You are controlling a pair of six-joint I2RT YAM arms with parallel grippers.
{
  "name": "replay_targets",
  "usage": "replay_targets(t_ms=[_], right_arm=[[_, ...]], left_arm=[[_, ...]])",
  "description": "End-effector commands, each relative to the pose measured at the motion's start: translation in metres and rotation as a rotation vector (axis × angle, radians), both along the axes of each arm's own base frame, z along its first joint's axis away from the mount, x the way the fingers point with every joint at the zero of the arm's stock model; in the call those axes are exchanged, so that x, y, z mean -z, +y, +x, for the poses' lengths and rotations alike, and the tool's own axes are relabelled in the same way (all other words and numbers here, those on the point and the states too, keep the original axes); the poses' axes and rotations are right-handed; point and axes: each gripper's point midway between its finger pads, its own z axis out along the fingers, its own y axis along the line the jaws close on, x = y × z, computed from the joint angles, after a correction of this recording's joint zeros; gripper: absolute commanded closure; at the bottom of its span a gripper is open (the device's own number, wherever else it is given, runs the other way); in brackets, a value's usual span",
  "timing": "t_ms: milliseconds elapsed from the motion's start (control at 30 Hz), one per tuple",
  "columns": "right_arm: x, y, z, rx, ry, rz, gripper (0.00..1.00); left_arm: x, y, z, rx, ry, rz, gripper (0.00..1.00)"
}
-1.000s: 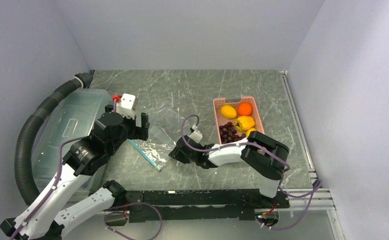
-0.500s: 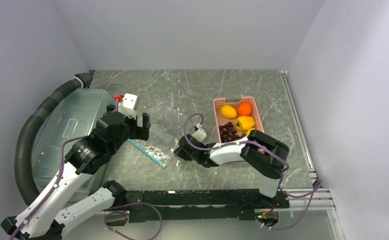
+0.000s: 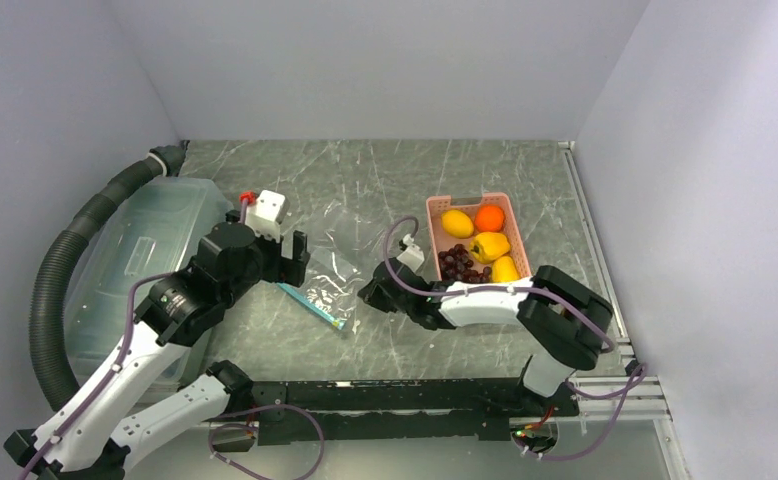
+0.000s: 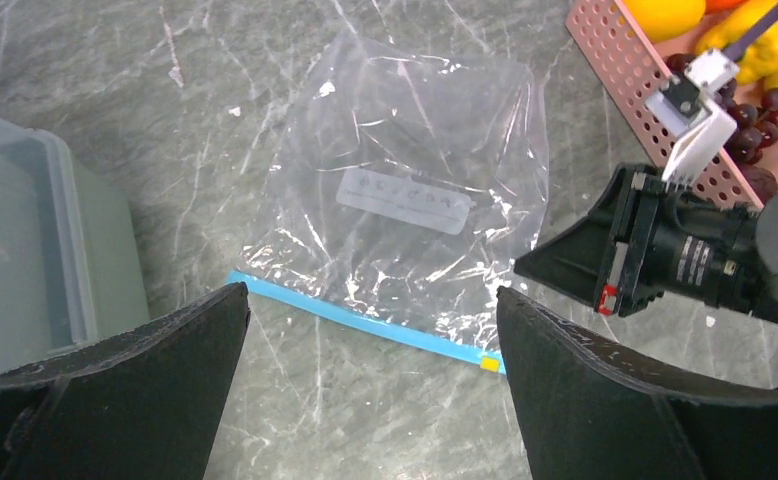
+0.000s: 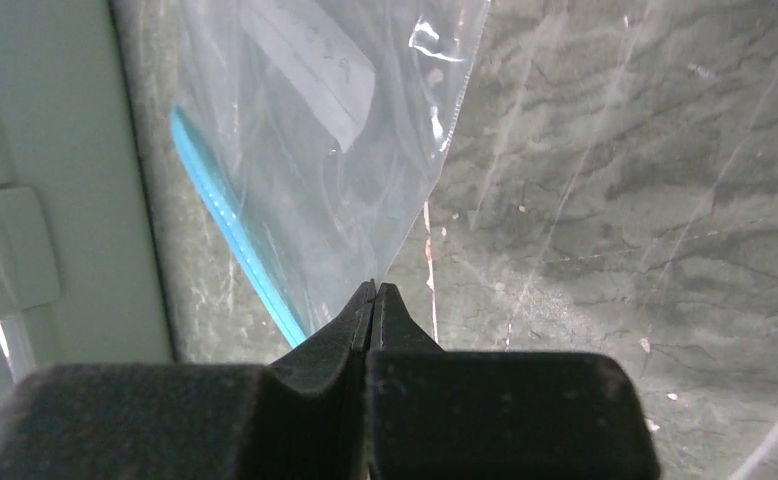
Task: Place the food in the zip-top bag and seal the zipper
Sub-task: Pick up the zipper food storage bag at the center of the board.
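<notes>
On your worktop (image 3: 415, 170) the zip-top bag (image 4: 405, 200) lies flat between the arms, with the food (image 3: 490, 245) beside it in the pink basket (image 3: 433, 215). Your right gripper (image 5: 373, 300) is clenched on the bag's edge. Your left gripper (image 4: 370, 300) hangs spread wide over the zipper (image 4: 365, 325).

We counted three yellow pieces (image 3: 489, 246), one orange ball (image 3: 489, 217), one grape bunch (image 3: 457, 264), one zip-top bag (image 3: 330, 270), one pink basket (image 3: 470, 198), one lidded bin (image 3: 135, 260).
</notes>
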Motion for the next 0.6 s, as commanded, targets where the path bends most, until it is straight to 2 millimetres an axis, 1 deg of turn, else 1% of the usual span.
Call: replay_targets(t_ms=[0,167,267,367,433,567], right_arm=[[-0.028,-0.006,0.005,-0.053,-0.06,0.001,1.0],[-0.054,-0.013,0.011,-0.114,-0.087,0.0,1.0],[-0.069,-0.023,0.015,-0.138,-0.107,-0.003,1.0],[-0.089,-0.035,0.021,-0.154,-0.142,-0.005,1.0],[-0.098,-0.042,0.021,-0.17,-0.149,-0.019,1.0],[-0.12,-0.05,0.025,-0.211,-0.174,-0.021,1.0]], left_arm=[[-0.01,-0.016,-0.001,0.086,-0.037,-0.04,0.01],[-0.011,-0.032,-0.008,0.195,-0.043,-0.061,0.01],[-0.011,-0.042,-0.014,0.273,-0.054,-0.072,0.01],[-0.012,-0.054,-0.022,0.367,-0.072,-0.091,0.05],[-0.013,-0.055,-0.024,0.384,-0.086,-0.094,0.05],[-0.013,-0.059,-0.027,0.422,-0.097,-0.099,0.05]])
